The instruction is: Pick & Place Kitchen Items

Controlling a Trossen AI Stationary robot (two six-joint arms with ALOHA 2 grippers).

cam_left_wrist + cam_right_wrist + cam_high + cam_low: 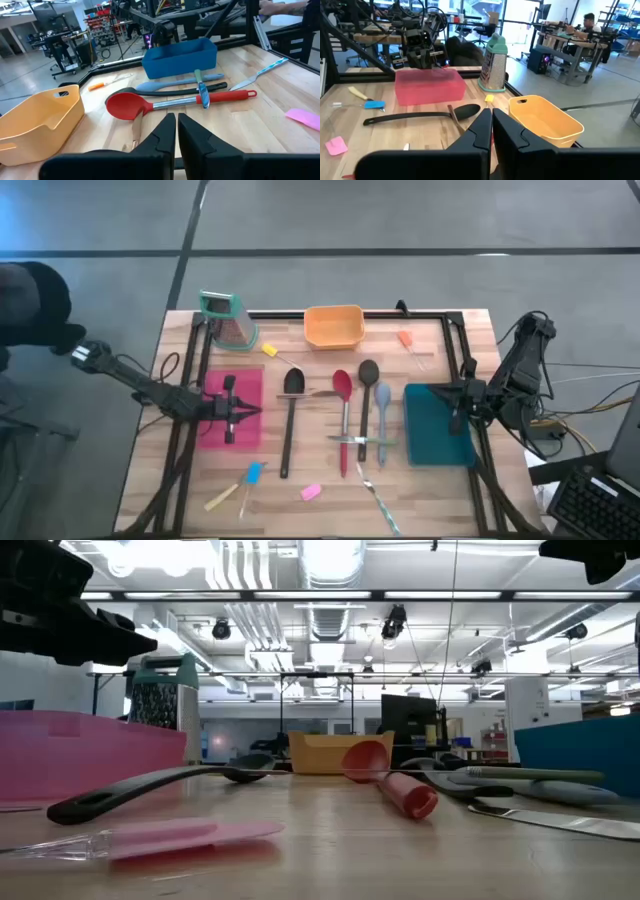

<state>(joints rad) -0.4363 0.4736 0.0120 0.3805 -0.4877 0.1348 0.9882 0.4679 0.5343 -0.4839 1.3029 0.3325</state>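
Note:
Long spoons lie flat side by side on the table's middle: a black one (290,420), a red one (343,415), a dark one (367,395) and a pale-blue one (383,412). Slim metal cutlery (360,440) lies across their handles. Blue (251,474), yellow (222,498) and pink (311,492) tools lie near the front edge. An orange-tipped tool (407,340) lies at the back. My left gripper (252,412) hovers shut and empty over a pink bin (215,430). My right gripper (455,412) hovers shut and empty over a teal-blue bin (435,435).
A green-topped metal grater (225,320) and an orange tub (333,327) stand at the back edge. A small yellow piece (268,350) lies beside the grater. A striped slim utensil (378,500) lies near the front. A black frame (450,315) runs around the table.

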